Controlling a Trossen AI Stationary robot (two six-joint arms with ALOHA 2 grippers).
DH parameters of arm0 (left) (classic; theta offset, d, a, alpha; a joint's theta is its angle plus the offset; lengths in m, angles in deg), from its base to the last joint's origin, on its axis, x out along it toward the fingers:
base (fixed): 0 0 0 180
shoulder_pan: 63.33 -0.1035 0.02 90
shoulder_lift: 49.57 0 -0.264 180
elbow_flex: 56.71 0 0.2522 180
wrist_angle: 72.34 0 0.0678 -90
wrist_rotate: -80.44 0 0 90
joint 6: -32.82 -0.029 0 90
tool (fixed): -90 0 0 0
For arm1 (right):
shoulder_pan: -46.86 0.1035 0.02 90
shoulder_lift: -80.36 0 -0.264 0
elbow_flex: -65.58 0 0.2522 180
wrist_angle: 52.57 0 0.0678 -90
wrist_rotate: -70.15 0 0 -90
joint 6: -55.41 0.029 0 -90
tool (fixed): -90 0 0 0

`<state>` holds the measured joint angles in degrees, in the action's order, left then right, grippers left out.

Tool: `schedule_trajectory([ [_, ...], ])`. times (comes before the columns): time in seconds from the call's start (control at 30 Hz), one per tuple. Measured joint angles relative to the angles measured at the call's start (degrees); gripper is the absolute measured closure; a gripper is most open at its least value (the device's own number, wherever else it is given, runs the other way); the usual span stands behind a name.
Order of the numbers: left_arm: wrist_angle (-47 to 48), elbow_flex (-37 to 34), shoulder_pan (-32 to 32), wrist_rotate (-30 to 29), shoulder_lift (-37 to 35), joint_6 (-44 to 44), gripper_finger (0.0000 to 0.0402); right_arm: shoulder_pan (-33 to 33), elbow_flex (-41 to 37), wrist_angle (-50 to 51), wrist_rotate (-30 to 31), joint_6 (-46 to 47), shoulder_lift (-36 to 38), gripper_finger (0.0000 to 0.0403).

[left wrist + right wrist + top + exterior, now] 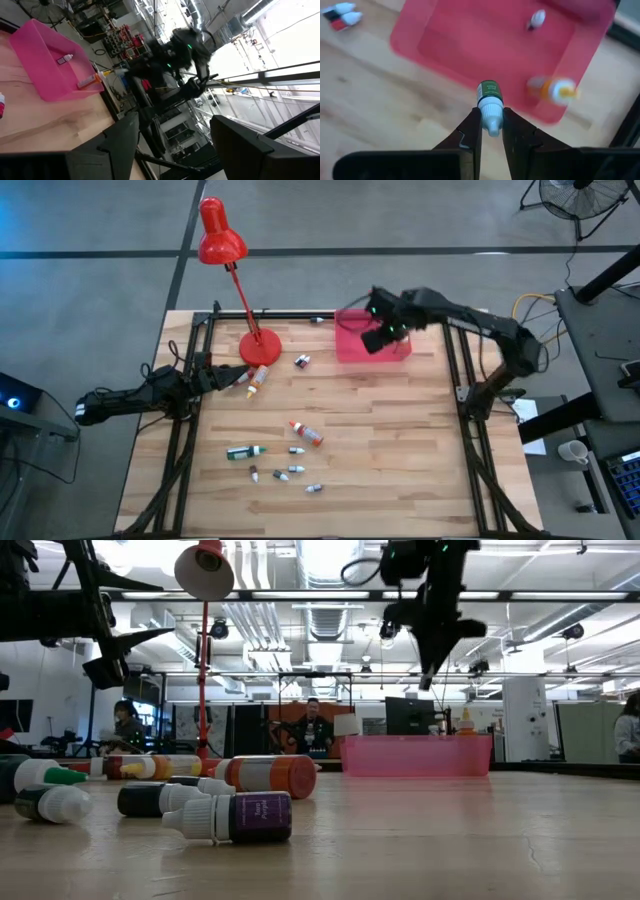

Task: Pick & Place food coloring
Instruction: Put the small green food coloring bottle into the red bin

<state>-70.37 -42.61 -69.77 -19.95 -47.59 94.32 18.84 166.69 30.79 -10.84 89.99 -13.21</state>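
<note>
- The right gripper is above the near edge of the pink tray at the far right of the table, clenched on the white cap of a small green-labelled bottle.
- Two bottles already lie inside the tray.
- The left gripper waits at the far left beside the red lamp, fingers released.
- Other bottles lie scattered near the front of the table.
</note>
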Motion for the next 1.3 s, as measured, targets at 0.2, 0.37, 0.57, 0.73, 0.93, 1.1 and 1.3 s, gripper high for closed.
schedule_trajectory([
  [0.2, 0.0, 0.0, 0.0, 0.0, 0.0, 0.0, 0.0182, -9.5, 3.8, 0.1, -6.7, -9.5, -9.5, 0.0354],
  [0.37, 0.0, 0.0, 0.0, 0.0, 0.0, 0.0, 0.0182, -10.6, 5.9, 0.1, -7.9, -15.8, -16.4, 0.0354],
  [0.57, 0.0, 0.0, 0.0, 0.0, 0.0, 0.0, 0.0182, -10.8, 9.6, 0.1, -8.0, -21.5, -23.9, 0.0354],
  [0.73, 0.0, 0.0, 0.0, 0.0, 0.0, 0.0, 0.0182, -11.8, 13.5, 0.0, -7.7, -24.3, -28.6, 0.0354],
  [0.93, 0.0, 0.0, 0.0, 0.0, 0.0, 0.0, 0.0182, -14.2, 16.2, 1.1, -7.5, -26.6, -30.8, 0.0354],
  [1.1, 0.1, 0.0, 0.0, 0.0, 0.0, 0.0, 0.0182, -16.2, 15.7, 5.2, -7.7, -28.3, -30.8, 0.0354],
  [1.3, 0.1, 0.0, 0.0, 0.0, 0.0, 0.0, 0.0182, -18.2, 14.4, 6.6, -7.6, -29.4, -30.8, 0.0353],
])
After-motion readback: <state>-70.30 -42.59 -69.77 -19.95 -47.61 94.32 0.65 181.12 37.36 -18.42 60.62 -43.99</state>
